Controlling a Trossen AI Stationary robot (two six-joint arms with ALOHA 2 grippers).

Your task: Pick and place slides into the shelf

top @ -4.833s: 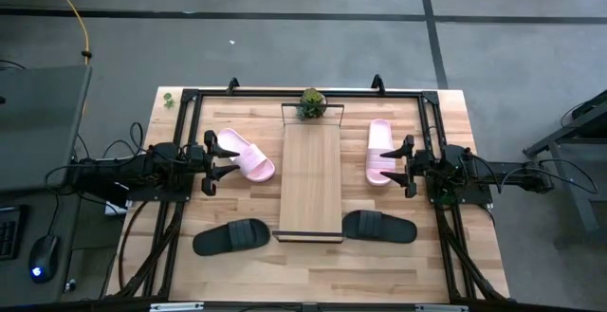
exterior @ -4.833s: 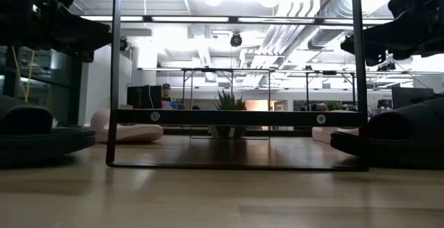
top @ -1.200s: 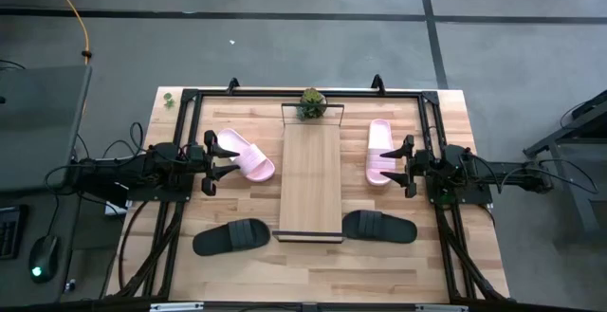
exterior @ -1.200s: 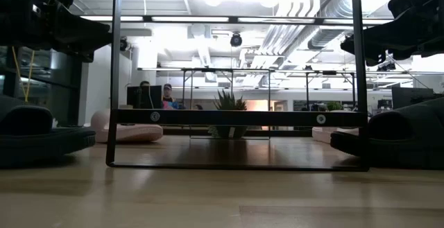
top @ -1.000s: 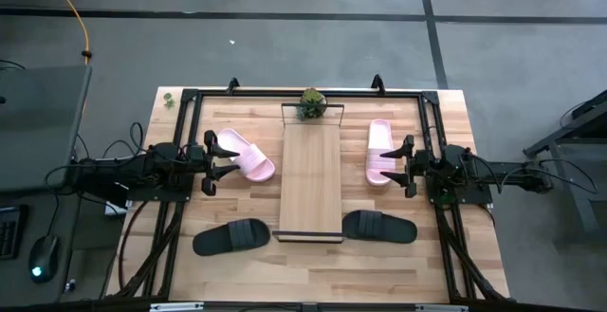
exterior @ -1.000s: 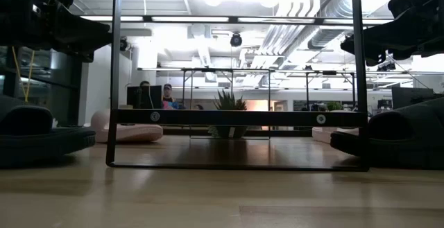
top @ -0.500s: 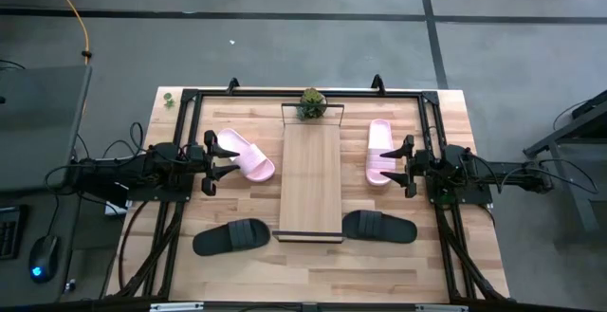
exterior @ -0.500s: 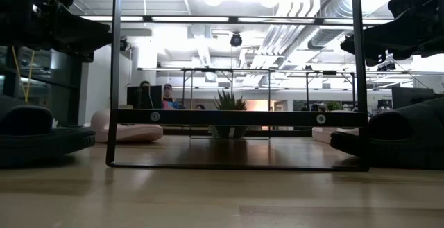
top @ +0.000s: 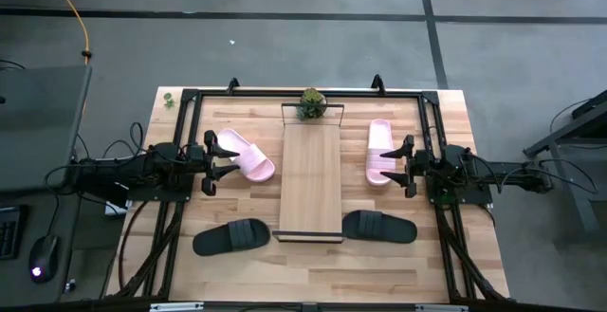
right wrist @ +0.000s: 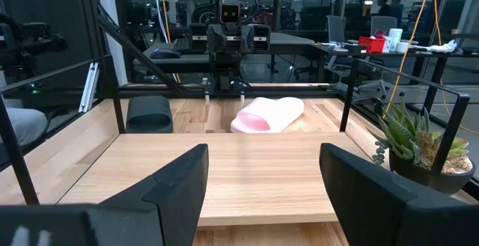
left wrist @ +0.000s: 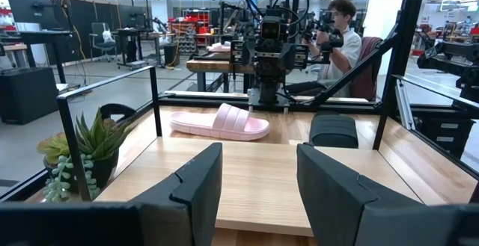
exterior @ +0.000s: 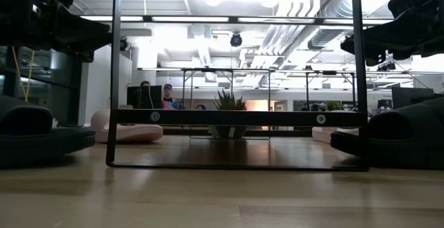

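Four slides on the counter (top: 446,255), none on the shelf (top: 310,184) yet: one pink slide (top: 244,154) left of the shelf, lying at a slant just in front of the left end effector (top: 211,163); a second pink slide (top: 379,151) right of the shelf, lengthwise, just beside the right end effector (top: 408,165); a black slide (top: 231,235) near the shelf's front left corner and another black slide (top: 379,226) near its front right corner. Both end effectors raised over the counter, fingers spread apart, holding nothing. Small potted plant (top: 310,102) at the shelf's far end. Shelf board bare from end to end. Probably light, moulded foam: springy, slightly yielding under a pinch, not fragile, surface likely smooth enough to slip a little. Best hold likely across the wide strap, which arches clear of the sole and gives room for one finger beneath; failing that, a pinch on the sole's side edge near midlength for balance. Likely to swing or droop if gripped at toe or heel.
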